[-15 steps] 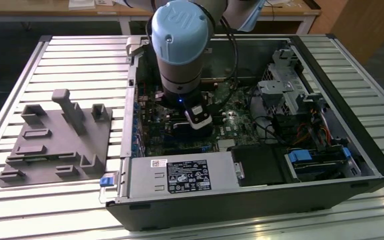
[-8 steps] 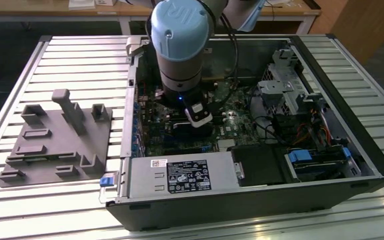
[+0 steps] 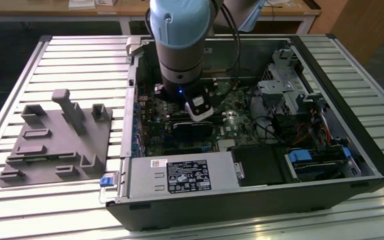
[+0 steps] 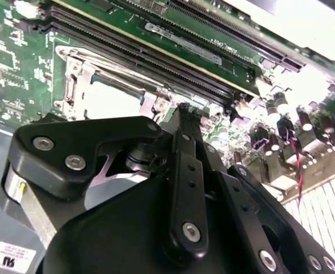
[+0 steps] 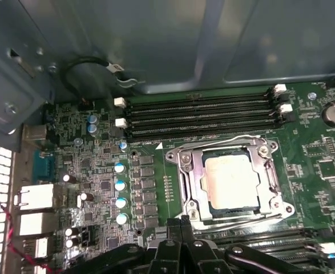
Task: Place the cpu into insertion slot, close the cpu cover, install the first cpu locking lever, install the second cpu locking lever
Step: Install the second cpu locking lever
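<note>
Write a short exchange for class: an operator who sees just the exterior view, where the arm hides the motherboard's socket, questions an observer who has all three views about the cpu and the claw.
Operator: The arm blocks my sight of the socket. Is the cpu seated?
Observer: Yes. In the first wrist view the cpu lies flat in the insertion slot, and the cpu cover is down around it.
Operator: What is the claw doing?
Observer: In both wrist views the claw is shut with nothing between its fingers, just beside the cover's edge.
</note>
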Controlling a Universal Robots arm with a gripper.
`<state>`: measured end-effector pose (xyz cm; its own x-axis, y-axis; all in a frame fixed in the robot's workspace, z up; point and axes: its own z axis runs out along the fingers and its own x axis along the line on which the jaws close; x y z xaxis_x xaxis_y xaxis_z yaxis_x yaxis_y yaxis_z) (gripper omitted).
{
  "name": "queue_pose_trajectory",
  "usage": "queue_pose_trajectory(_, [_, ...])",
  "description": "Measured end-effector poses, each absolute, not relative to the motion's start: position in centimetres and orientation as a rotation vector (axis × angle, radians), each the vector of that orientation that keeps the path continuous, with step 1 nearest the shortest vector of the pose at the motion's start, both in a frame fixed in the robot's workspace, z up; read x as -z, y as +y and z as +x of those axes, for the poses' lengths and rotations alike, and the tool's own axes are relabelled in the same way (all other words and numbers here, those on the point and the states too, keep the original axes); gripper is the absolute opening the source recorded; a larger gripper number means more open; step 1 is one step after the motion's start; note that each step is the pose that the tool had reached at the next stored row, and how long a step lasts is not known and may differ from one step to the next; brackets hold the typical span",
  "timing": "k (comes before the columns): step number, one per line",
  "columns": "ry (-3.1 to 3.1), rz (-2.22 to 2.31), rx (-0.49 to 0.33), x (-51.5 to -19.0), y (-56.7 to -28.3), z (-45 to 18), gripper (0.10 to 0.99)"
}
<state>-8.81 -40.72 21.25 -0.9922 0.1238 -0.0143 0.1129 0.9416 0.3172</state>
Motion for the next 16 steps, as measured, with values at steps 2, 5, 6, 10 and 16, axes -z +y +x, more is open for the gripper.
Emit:
queue_pose_trajectory(2, [3.062,0.186,-0.493,-21.7,-40.7,-8.8,0.106])
queue_pose_trajectory(5, [3.065,0.191,-0.464,-21.9,-40.7,-8.8,0.106])
queue_pose_trajectory(6, [3.066,0.197,-0.44,-21.9,-40.7,-8.8,0.106])
queue_pose_trajectory(10, [3.068,0.216,-0.396,-22.0,-40.7,-8.5,0.106])
queue_pose_trajectory(16, [3.068,0.222,-0.395,-22.0,-40.6,-7.1,0.106])
